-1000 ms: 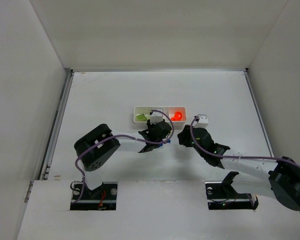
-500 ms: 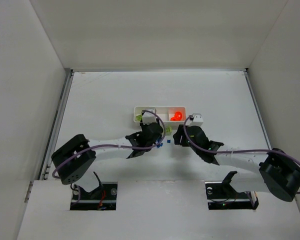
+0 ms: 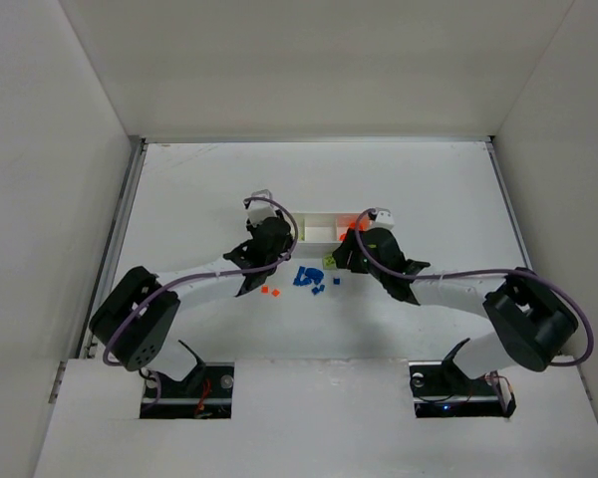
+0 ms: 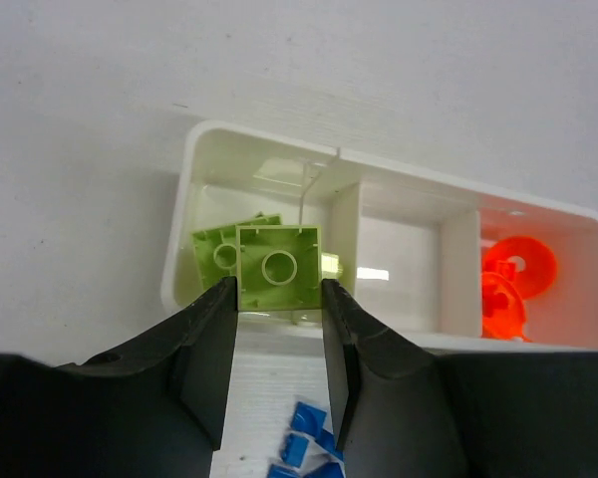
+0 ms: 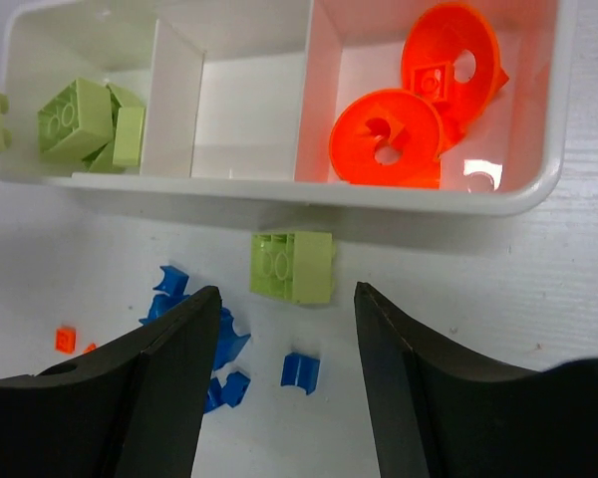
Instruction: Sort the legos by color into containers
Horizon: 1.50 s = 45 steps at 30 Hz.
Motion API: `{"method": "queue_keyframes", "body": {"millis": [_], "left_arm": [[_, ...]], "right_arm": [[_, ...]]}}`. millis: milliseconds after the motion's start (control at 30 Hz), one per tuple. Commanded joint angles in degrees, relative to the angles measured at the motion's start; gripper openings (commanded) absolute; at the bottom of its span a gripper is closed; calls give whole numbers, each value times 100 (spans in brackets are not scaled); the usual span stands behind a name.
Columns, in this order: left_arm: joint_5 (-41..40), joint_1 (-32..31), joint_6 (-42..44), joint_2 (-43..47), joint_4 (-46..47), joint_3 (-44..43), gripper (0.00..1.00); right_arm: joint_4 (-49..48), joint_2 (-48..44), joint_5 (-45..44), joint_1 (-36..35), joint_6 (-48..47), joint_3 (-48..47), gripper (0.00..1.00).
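Note:
The white tray (image 4: 177, 239) has three containers. My left gripper (image 4: 279, 291) is shut on a lime green lego (image 4: 279, 267) held over the left container, where another green lego (image 4: 215, 259) lies. Orange-red pieces (image 5: 419, 100) fill the right container and the middle one is bare. My right gripper (image 5: 286, 299) stands open over the table just in front of the tray (image 5: 548, 169), with a loose green lego (image 5: 292, 266) just ahead of its fingertips. Blue legos (image 5: 194, 339) and a tiny orange lego (image 5: 66, 339) lie loose to its left.
From above, the left gripper (image 3: 279, 234) covers the left end of the tray (image 3: 319, 217) and the right gripper (image 3: 345, 257) covers its right end. Blue legos (image 3: 307, 277), orange bits (image 3: 269, 292) and the green lego (image 3: 330, 261) lie between the arms. White walls enclose the table.
My left gripper has moved up and left from the loose pile to the tray's left end, carrying the green lego. The right gripper has shifted up and left toward the tray.

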<state>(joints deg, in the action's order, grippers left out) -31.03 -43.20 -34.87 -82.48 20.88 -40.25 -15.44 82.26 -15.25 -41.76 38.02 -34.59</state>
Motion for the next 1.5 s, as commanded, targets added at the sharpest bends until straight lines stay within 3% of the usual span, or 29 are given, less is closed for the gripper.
{"method": "queue_keyframes", "body": {"millis": [0,133,300,433,533,700,967,1100,1467], "left_arm": [[369,237,60,-259,267,-273,18],[474,387,68,-497,320,-378,23],[589,466,95,-594,320,-449,35],[580,449,95,-270,320,-273,43],[563,431,77,151,320,-80,45],[554,370,60,863,258,210,47],[545,317,60,1524,91,614,46],[379,317,16,1848,48,921,44],[-132,18,-239,2886,-655,1959,43]], "right_arm": [[-336,123,504,242,162,-276,61],[-275,361,909,383,92,-452,60],[-266,642,997,445,127,-487,60],[-319,870,1173,454,135,-531,55],[-372,941,1199,454,135,-558,46],[-442,722,1042,427,179,-409,29],[-3,-499,628,68,197,-39,27],[156,-764,663,-3,83,-424,27],[6,1485,558,-3,-146,-2666,28]]}}
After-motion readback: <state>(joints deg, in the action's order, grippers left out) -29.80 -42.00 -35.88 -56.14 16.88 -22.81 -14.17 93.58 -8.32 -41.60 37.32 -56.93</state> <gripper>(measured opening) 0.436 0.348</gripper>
